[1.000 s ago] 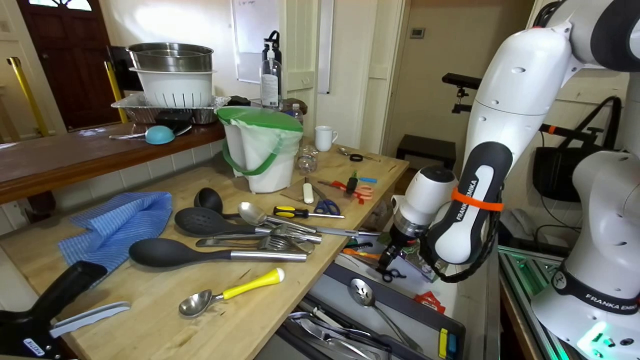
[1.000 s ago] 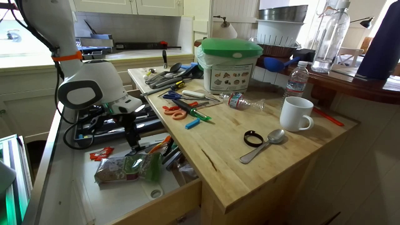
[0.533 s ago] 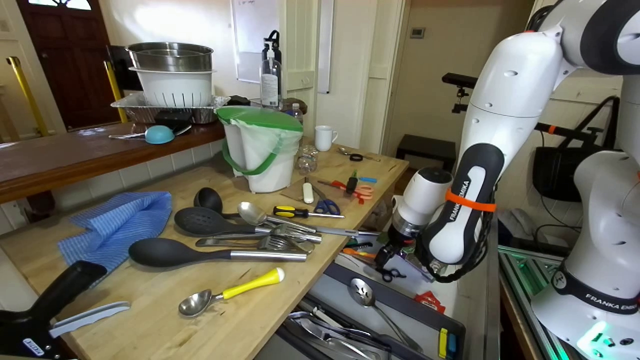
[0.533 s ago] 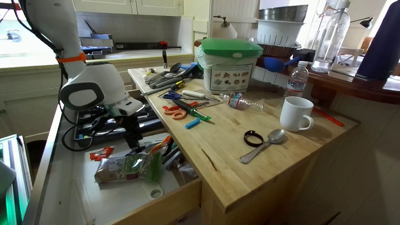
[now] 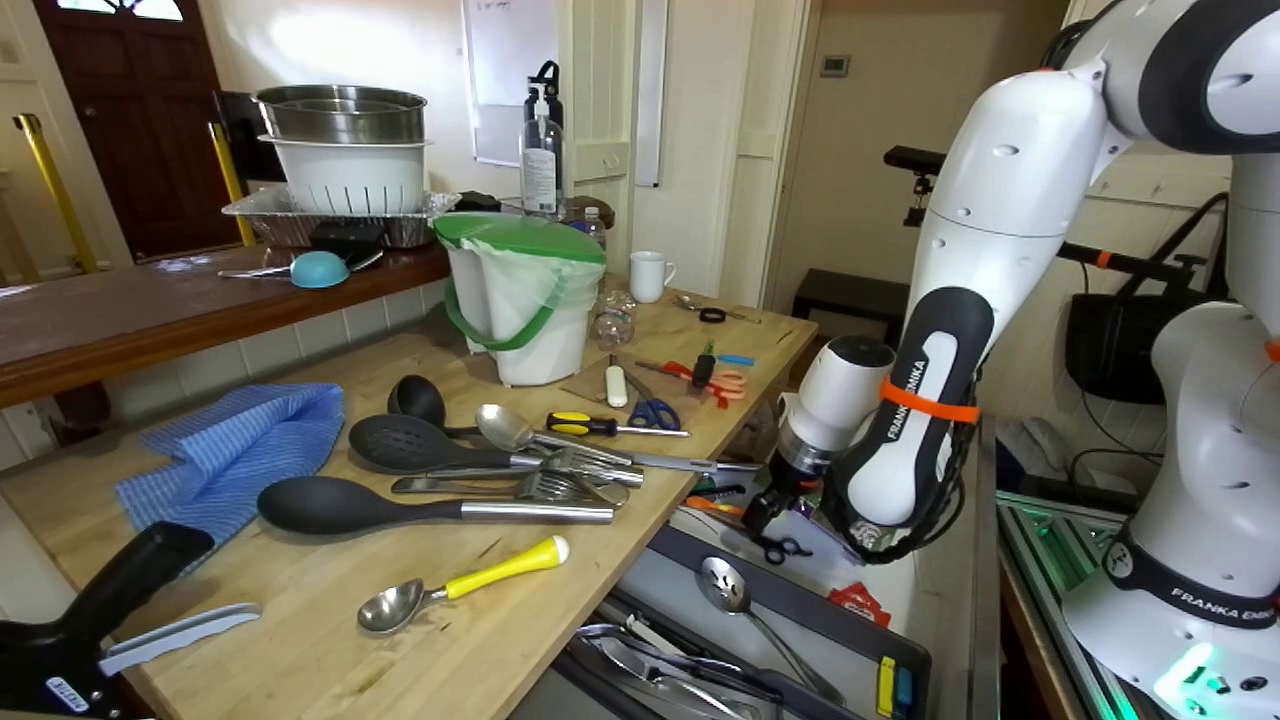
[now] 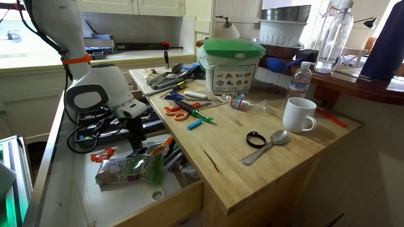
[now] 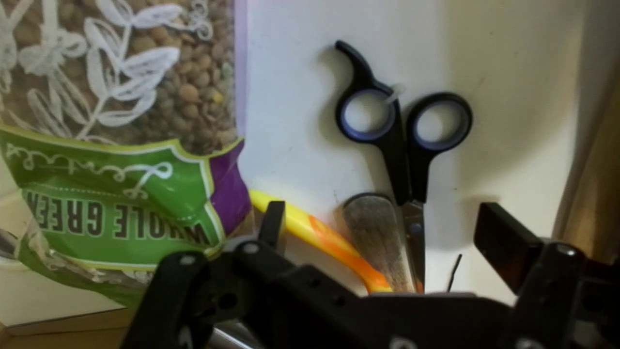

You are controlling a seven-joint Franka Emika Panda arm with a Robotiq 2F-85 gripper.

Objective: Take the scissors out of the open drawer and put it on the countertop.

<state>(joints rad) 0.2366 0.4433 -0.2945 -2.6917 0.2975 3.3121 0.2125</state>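
The black-handled scissors (image 7: 396, 165) lie flat in the drawer, handles up in the wrist view; their blades run down out of sight behind the gripper's body. Their handle rings also show in an exterior view (image 5: 772, 549). My gripper (image 7: 387, 225) is open and empty, low in the drawer. Its fingers stand apart on either side of the scissors' blades, a dull metal utensil end (image 7: 375, 232) and a yellow-orange handle (image 7: 305, 225). The gripper also shows in both exterior views (image 5: 760, 512) (image 6: 138, 148). The drawer (image 6: 161, 206) is open beside the pale wooden countertop (image 6: 236, 189).
A bag of lentils (image 6: 116, 171) lies beside the scissors. A red packet (image 6: 102, 155) and a cutlery tray (image 5: 690, 565) are in the drawer. Orange scissors (image 6: 181, 116), blue scissors (image 6: 173, 95), a mug (image 6: 296, 115) and a green-lidded bin (image 6: 235, 75) stand or lie on the countertop.
The arm and gripper have shifted slightly within the drawer, toward the countertop side. The scissors and the other things have not moved.
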